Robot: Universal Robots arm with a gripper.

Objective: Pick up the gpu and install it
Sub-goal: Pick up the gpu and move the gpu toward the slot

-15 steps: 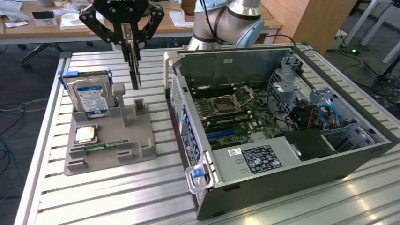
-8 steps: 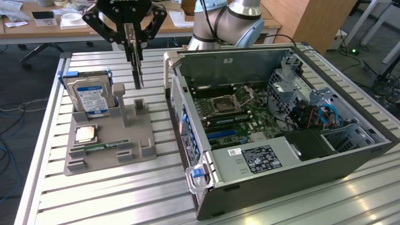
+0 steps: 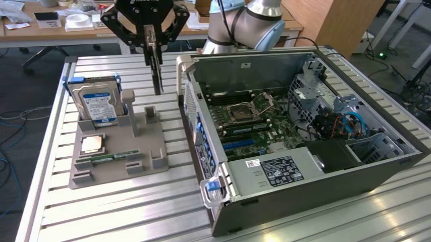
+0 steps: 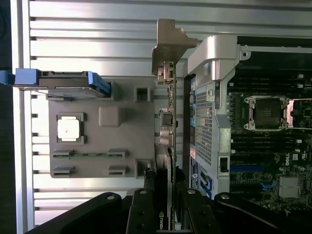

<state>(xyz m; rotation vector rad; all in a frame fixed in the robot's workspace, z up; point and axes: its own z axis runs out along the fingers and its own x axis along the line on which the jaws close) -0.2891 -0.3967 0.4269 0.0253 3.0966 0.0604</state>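
Thin flat gpu (image 3: 157,75) hangs edge-on, upright, clear above ribbed aluminium table (image 3: 121,212), between grey moulded holder (image 3: 149,151) and open steel computer case (image 3: 377,169). Silver angled bracket (image 4: 168,46) at card's end. Black claw (image 3: 153,48) points straight down, clamped on gpu's top edge. Arm (image 3: 249,25) bends behind case.

The arm (image 3: 246,22) comes in over the far edge of the tabletop (image 3: 121,212) with its wrist turned straight down, holding the black pincer (image 3: 153,48) high near that edge, its two fingers (image 4: 140,212) clamped on the top of the gpu (image 3: 157,70), which hangs edge-on beneath.
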